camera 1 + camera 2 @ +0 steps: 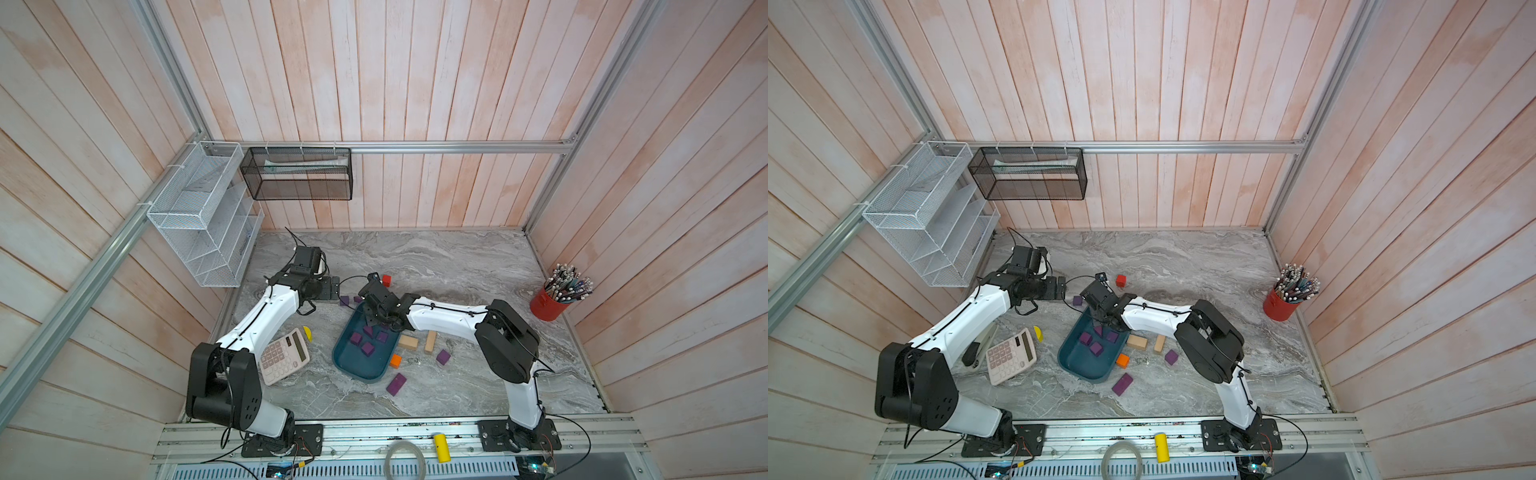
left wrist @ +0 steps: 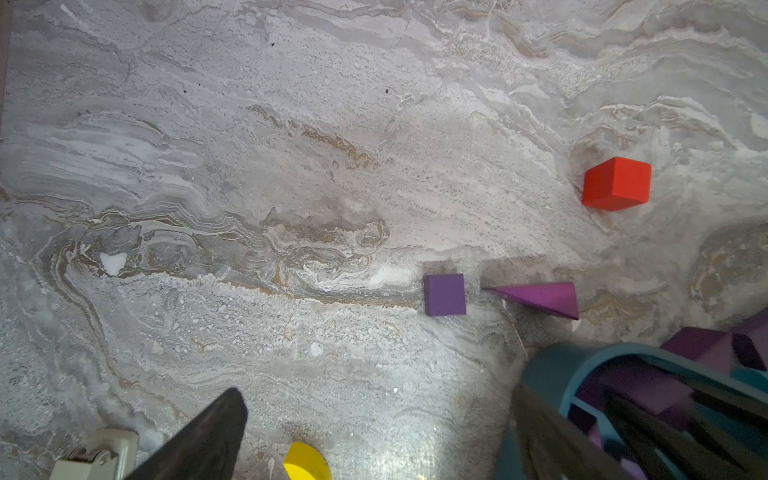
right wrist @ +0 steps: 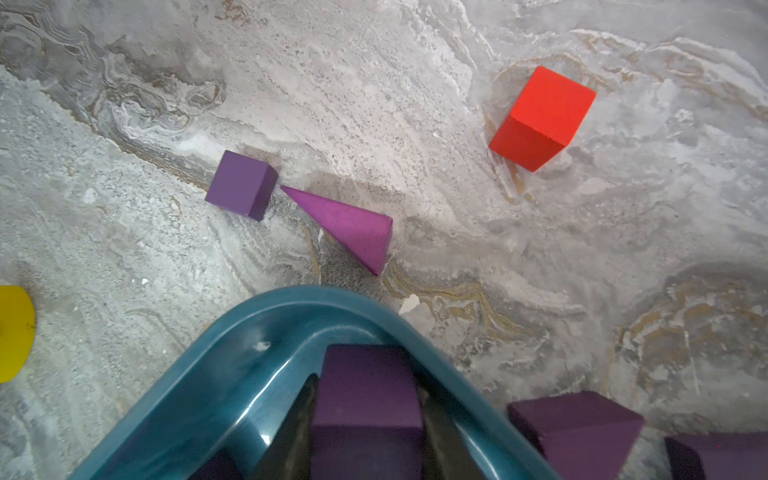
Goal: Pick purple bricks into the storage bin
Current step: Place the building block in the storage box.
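At the left, a cream plastic calculator [image 1: 284,356] and a yellow half-disc [image 1: 307,333] were seen lying on the grey marbled tabletop [image 1: 457,266]. Farther back, the left gripper [image 1: 332,289] was held with its jaws spread wide and nothing between them. Just right of it, a small dark-purple cube [image 2: 444,294] and a purple wedge [image 2: 540,297] lay close together on the table, just beyond the far end of the shallow teal-blue plastic storage bin [image 1: 365,368].

Four purple bricks [image 1: 368,348] were seen inside the bin. Over its far end, the right gripper [image 1: 379,323] was clamped on a further dark-purple block [image 3: 365,415]; whether that block touched the bin's floor could not be told. A red cube [image 1: 387,280] stood farther back.

An orange cube [image 1: 395,360] sat just beside the bin's right rim, with two tan wooden oblong blocks [image 1: 408,343] beyond it. A purple oblong [image 1: 396,384] lay near the bin's near corner and another purple cube [image 1: 443,356] to the right. A red cup of pens [image 1: 548,305] stood at the far right.
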You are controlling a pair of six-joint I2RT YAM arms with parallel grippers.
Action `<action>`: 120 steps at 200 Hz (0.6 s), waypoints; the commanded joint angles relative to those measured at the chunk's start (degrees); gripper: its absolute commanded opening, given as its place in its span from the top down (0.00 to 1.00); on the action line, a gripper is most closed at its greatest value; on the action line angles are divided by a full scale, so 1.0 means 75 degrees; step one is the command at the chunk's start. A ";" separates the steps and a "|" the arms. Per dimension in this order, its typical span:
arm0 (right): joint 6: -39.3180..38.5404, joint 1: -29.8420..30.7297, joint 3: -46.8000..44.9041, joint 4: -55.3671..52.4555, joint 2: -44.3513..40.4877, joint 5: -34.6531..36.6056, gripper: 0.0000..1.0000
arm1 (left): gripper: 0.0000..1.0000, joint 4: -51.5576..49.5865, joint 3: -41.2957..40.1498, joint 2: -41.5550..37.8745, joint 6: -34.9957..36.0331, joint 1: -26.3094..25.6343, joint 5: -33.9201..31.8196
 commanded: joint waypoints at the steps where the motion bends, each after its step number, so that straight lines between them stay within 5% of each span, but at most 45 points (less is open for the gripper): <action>1: -0.0022 0.0017 0.0193 0.0078 0.0237 0.0135 0.70 | 0.00 -0.0061 0.0141 -0.0091 -0.0036 0.0021 0.0131; 120: 0.0047 0.0017 0.0159 -0.0004 0.0246 -0.0067 0.60 | 0.00 -0.0079 0.0141 -0.0096 -0.0013 0.0028 0.0154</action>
